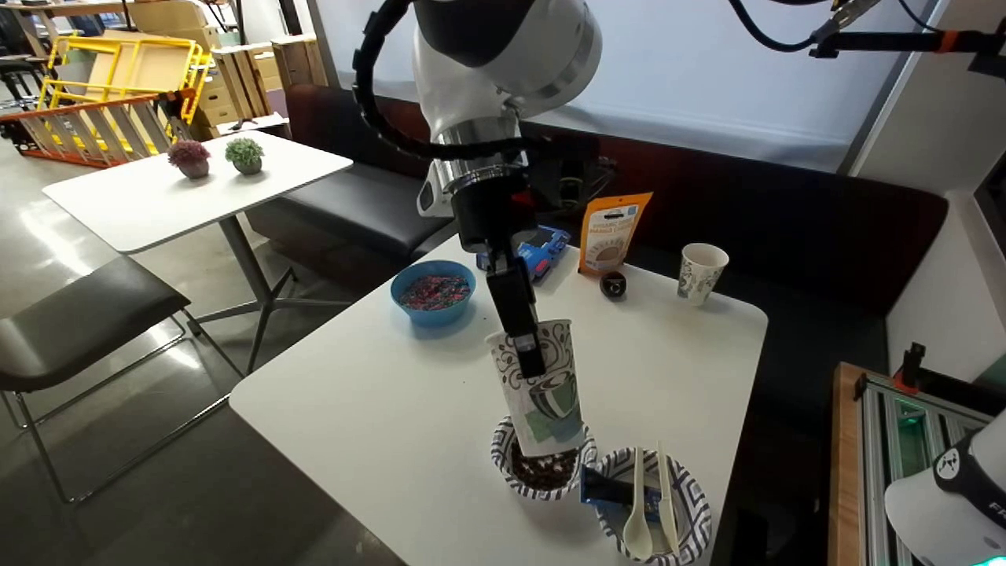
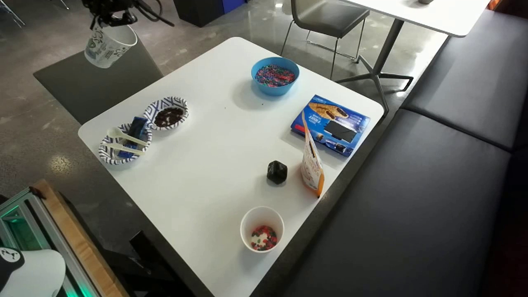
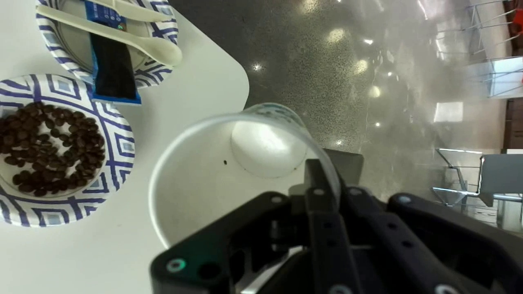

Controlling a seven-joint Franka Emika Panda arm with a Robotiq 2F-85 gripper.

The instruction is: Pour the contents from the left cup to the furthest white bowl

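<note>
While hand grips cup, wrist view crops bean bowl at left.

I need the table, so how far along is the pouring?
Pouring looks done: brown beans lie in the round blue-patterned white paper bowl. In hand: the black gripper holds the tapered printed white paper cup, nearly empty, a dark speck showing inside. Left: probably setting down that cup, held in midair.

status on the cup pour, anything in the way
Pincer shut on cup; looks nearly empty, dark speck inside; beans in bowl; nothing seen blocking.
</note>
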